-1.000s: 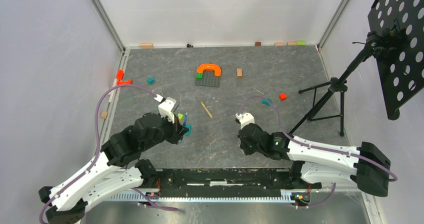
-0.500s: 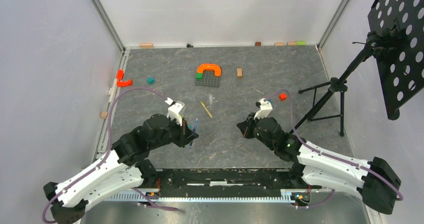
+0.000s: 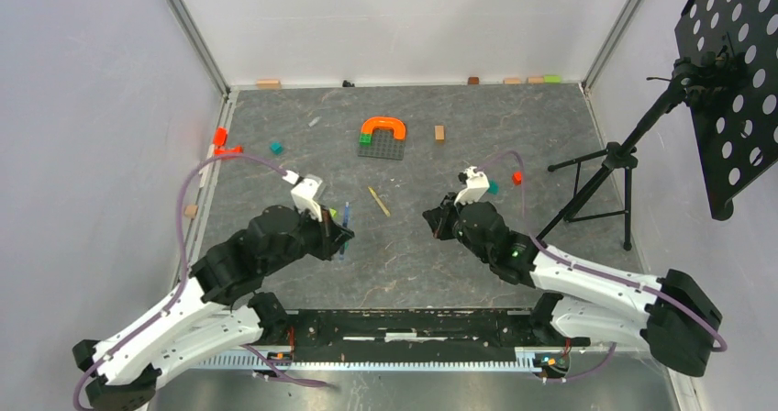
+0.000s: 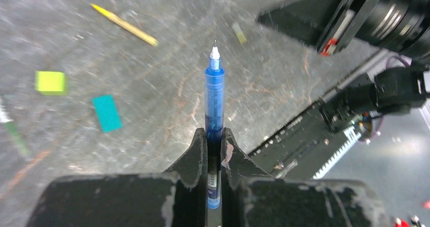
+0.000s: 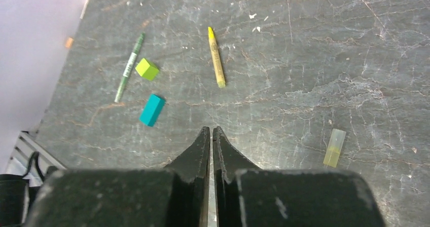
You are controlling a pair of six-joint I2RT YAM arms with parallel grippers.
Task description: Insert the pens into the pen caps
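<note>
Clamping blue pen point(image 4: 214, 95) in left gripper point(image 4: 214, 136), tip pointing forward over table point(image 5: 304, 60). Right gripper point(image 5: 211, 133) pinched together, holding nothing. Lying on table: one yellow pen point(image 5: 216, 57), one green pen point(image 5: 128, 67), one pale cap point(image 5: 334, 147), alone, well apart from both; one teal block point(image 5: 151, 110), one lime cube point(image 5: 147, 69).

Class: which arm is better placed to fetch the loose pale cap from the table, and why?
Right, probably. The left gripper is shut on the blue pen, so it is occupied. The right gripper is shut on nothing, and the pale cap lies close beside it.
</note>
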